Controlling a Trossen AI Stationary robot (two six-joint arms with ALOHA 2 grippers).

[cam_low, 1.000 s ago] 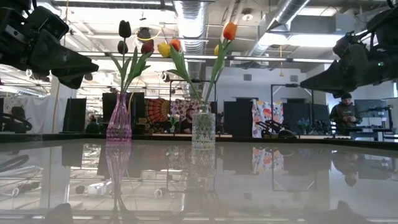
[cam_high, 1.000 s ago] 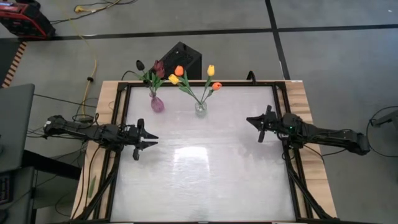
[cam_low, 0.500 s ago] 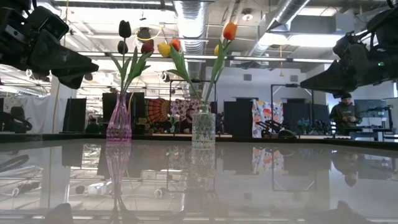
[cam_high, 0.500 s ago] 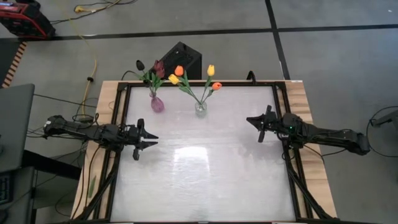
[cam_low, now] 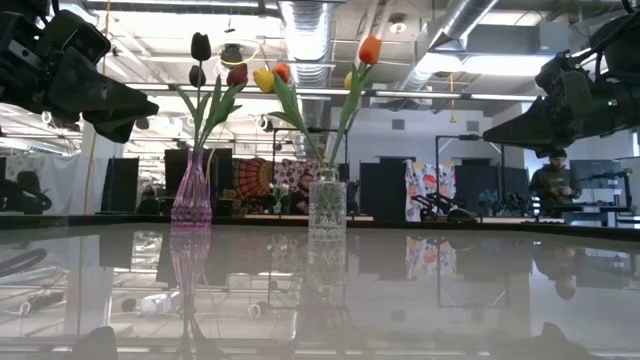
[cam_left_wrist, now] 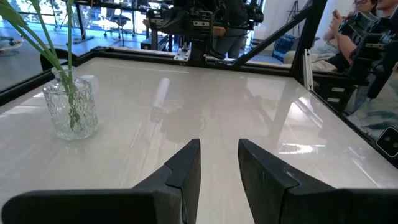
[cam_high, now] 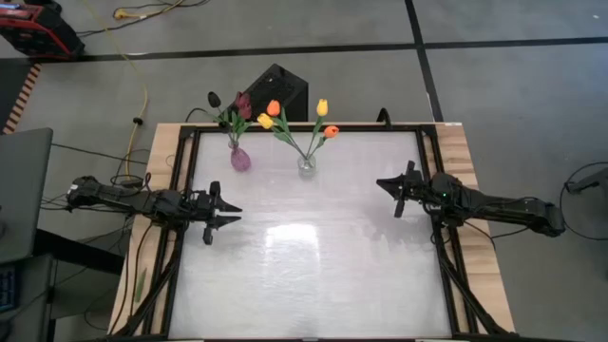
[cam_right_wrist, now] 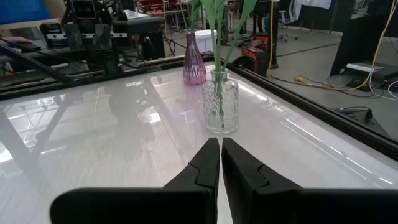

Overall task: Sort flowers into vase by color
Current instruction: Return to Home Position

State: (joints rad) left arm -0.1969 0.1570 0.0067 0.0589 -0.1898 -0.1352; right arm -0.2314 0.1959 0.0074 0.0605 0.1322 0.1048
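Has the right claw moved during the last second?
No. In the high view the right claw lies exactly as far from the clear vase as before.

On my overhead feed, upper centre of frame: dark maroon tulips (cam_high: 239, 103) stand fanned in the pink vase (cam_high: 240, 160). Just right of them, orange and yellow tulips (cam_high: 274, 108) splay from the clear vase (cam_high: 306, 166), heads up.

Maroon and black tulips (cam_low: 201, 46) are standing in a pink ribbed vase (cam_low: 191, 192). Orange and yellow tulips (cam_low: 369, 49) are rising, green-stemmed, from a clear diamond-cut vase (cam_low: 327, 207).
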